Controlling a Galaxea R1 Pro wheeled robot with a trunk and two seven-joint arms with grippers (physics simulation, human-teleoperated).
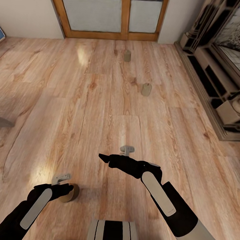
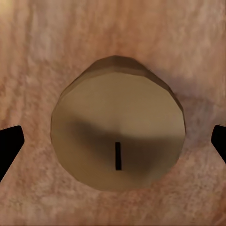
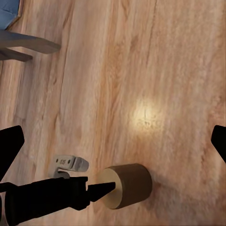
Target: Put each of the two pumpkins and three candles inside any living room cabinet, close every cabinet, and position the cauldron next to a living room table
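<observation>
Left wrist view: our left pincer (image 2: 113,141), spread wide, hovers over the candle (image 2: 117,125); closing off-centre could topple it.

We see open plank floor (image 1: 99,108) ahead, w/ two candles (image 1: 146,89) standing apart toward the glass door (image 1: 112,13) as the only obstacles mid-floor. Fireplace surround (image 1: 222,80) blocks the floor's right edge. Nearest us, the left gripper (image 1: 64,191) straddles a third candle (image 2: 117,132), fingertips wide, w/ bare floor all around it.
</observation>
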